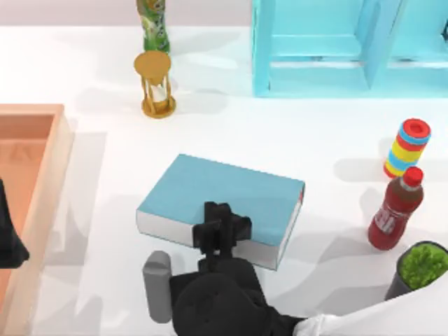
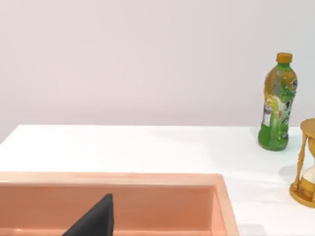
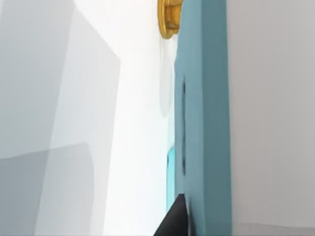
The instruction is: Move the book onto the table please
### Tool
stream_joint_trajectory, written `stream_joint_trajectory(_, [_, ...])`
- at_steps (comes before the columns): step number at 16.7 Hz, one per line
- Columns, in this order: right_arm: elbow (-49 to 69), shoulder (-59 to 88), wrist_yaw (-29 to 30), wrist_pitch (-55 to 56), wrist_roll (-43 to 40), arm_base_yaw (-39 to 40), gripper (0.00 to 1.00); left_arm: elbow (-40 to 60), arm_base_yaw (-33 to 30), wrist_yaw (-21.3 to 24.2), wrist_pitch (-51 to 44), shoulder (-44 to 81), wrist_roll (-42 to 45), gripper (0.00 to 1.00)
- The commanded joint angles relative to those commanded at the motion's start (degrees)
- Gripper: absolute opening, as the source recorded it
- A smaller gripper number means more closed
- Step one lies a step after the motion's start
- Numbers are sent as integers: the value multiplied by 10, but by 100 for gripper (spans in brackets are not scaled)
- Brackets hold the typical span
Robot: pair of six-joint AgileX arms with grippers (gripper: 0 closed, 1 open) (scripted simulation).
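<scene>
The book, light blue with white page edges, sits flat in the middle of the white table. Whether it rests on the tabletop or hangs just above it I cannot tell. My right gripper reaches in from the near side and is shut on the book's near edge, one finger over the cover. In the right wrist view the blue cover runs edge-on beside a dark finger. My left gripper is parked at the left over the tray, its dark tip showing in the left wrist view.
An orange-brown tray lies at the left. A grey cylinder stands next to my right arm. An hourglass and a green bottle stand at the back, a turquoise shelf at back right. At the right are stacked rings, a red bottle and a potted plant.
</scene>
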Motion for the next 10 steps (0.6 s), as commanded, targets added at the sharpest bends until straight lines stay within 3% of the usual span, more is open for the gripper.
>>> stream_joint_trajectory(1, [0,0,0,0,0,0,0,0,0,0,0,0,0,100])
stream_joint_trajectory(10, [0,0,0,0,0,0,68,0,0,0,0,0,0,100])
